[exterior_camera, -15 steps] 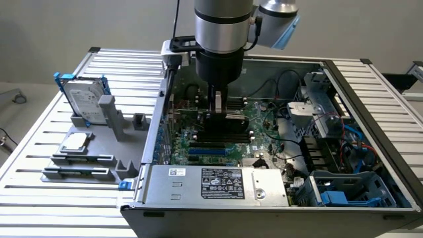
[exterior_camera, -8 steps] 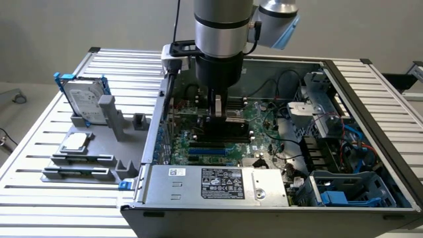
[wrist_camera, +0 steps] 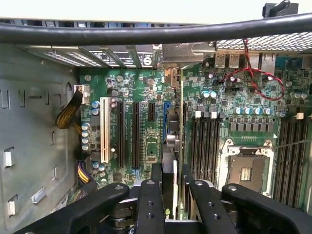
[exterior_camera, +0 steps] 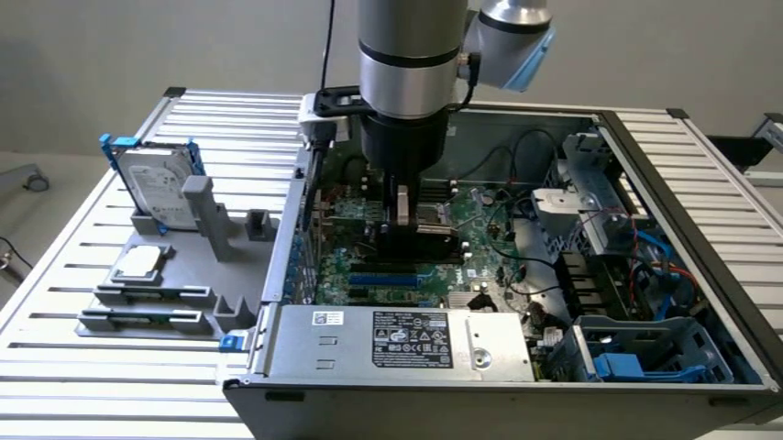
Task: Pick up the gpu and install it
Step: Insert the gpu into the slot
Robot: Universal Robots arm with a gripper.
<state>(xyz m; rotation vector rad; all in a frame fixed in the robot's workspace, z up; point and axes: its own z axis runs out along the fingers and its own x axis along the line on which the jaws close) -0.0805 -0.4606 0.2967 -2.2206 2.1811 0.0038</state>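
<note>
Reaching straight down into the computer case [exterior_camera: 490,408], the gripper [exterior_camera: 405,218] clamps the gpu [exterior_camera: 428,244] edge-on over the motherboard [wrist_camera: 146,141].

Matt black tool [wrist_camera: 170,168]; gpu [exterior_camera: 428,246] (matt plastic cooler).

one robot arm [exterior_camera: 404,55] with one hand [exterior_camera: 402,218], its two fingers [wrist_camera: 156,178] closed on the one gpu [exterior_camera: 424,242]. one open computer case [exterior_camera: 367,408] holds one motherboard [wrist_camera: 146,146] and one power supply [exterior_camera: 404,339]. on the board: one white slot [wrist_camera: 104,129], two long black slots [wrist_camera: 120,131], one blue slot [wrist_camera: 167,117], one processor socket [wrist_camera: 246,170], one red wire loop [wrist_camera: 253,73], one yellow cable bundle [wrist_camera: 66,117]. on the surface [exterior_camera: 73,367], one grey holder [exterior_camera: 208,215] carries one hard drive [exterior_camera: 157,188] and one processor chip [exterior_camera: 138,261].
</note>
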